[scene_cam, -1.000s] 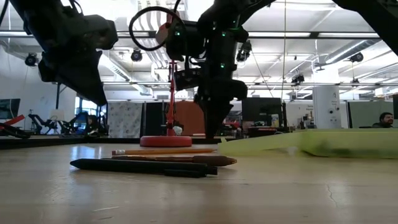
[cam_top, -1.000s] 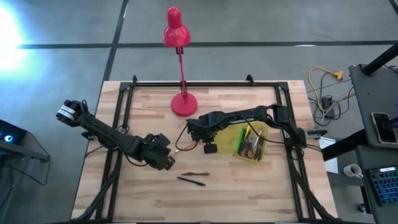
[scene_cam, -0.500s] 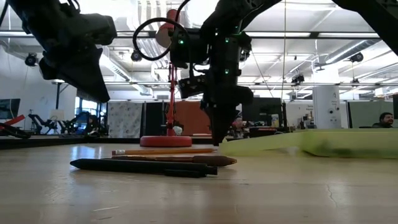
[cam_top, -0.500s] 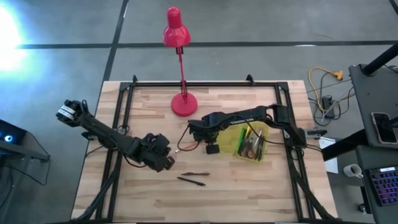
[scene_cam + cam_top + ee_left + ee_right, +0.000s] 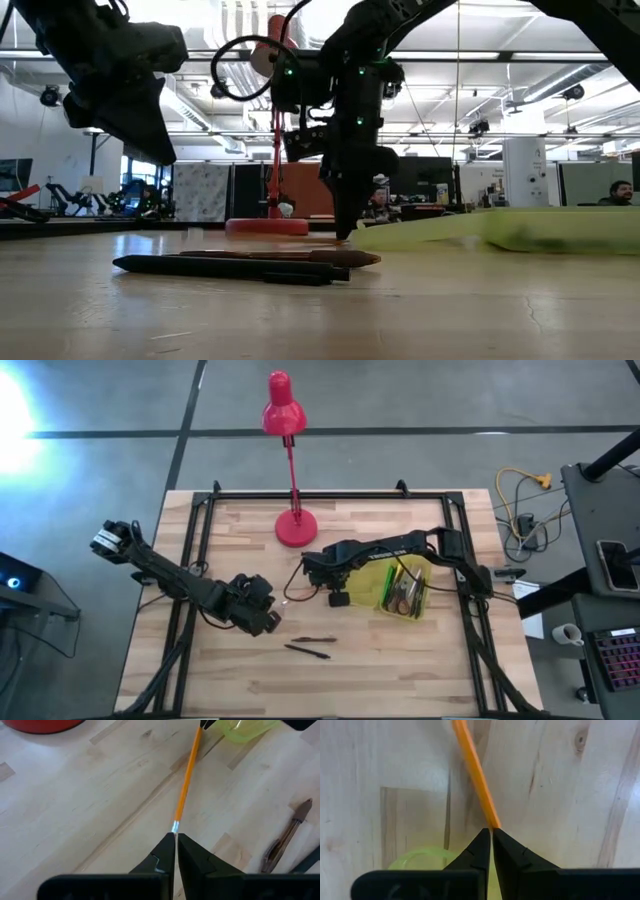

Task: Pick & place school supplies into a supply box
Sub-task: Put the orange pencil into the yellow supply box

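Observation:
An orange pencil [image 5: 187, 775] lies between my two grippers on the wooden table. My right gripper [image 5: 338, 598] points down at the table beside the supply box and is shut on one end of the pencil. The pencil's metal-ferrule end [image 5: 175, 827] points toward my left gripper [image 5: 176, 836]. That gripper is shut and hangs above the table [image 5: 150, 150], touching nothing. The translucent yellow-green supply box [image 5: 400, 588] lies flat with pens and pencils inside. A brown pen [image 5: 313, 639] and a black pen [image 5: 307, 651] rest on the table nearer the front edge. My right gripper pinches the orange pencil between its two fingers at the end [image 5: 493, 824] opposite the metal ferrule. The fingers come from above, pointing down, their tips close to the table [image 5: 345, 235]. The pencil runs away from them toward my left gripper. Whether it is lifted I cannot tell.
A red desk lamp stands with its base [image 5: 296, 527] near the table's far edge, behind the grippers. A black frame rail [image 5: 330, 494] runs around the table. Bare wood lies at the near edge and to the left.
My right gripper has come down toward the table beside the supply box's left end. The orange pencil, which showed lying behind the dark pens in the low view, now shows there only as a thin line.

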`<state>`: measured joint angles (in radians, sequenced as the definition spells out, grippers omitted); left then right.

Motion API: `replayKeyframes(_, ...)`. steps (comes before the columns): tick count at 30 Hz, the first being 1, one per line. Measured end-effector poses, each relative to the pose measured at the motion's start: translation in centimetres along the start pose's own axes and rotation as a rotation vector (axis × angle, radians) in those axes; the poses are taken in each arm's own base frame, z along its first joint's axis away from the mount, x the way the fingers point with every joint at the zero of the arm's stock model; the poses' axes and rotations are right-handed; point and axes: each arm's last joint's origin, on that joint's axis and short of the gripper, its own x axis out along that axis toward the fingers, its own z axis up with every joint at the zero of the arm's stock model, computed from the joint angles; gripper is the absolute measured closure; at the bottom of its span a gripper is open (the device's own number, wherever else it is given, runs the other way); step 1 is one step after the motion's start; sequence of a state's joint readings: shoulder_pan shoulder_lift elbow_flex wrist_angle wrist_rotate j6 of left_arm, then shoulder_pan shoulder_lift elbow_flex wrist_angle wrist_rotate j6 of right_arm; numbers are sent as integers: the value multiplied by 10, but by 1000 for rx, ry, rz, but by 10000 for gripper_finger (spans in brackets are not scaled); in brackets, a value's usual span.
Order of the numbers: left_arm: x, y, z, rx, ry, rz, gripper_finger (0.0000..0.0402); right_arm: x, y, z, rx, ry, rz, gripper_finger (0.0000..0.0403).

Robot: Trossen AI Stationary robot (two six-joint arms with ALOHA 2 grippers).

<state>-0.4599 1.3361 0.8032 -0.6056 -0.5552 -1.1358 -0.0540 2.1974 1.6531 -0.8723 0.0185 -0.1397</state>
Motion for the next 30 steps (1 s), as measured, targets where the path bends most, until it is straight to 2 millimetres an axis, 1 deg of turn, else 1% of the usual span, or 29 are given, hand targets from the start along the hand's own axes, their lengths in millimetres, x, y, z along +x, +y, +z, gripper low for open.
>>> replayKeyframes(5, 0, 0, 0, 0, 1, 0, 397, 3, 0, 0, -1, 9, -2, 390)
replayKeyframes(14, 0, 0, -2, 7, 16, -4, 397, 3, -6, -1, 21, 8, 4, 390)
replayKeyframes(17, 2, 2, -4, 5, 21, 5, 388, 3, -6, -1, 21, 8, 4, 390)
replayKeyframes(20, 4, 2, -6, -4, 17, -1, 360, 3, -6, -1, 24, 8, 4, 390)
replayKeyframes(23, 10, 1, -9, -1, 4, -4, 317, 3, -6, -1, 24, 7, 3, 390)
replayKeyframes(27, 22, 1, -17, 77, 1, 2, 258, 3, -6, -1, 24, 6, 4, 390)
replayKeyframes(30, 28, 2, -23, 142, -30, 9, 236, 3, -6, -1, 26, 4, 15, 390)
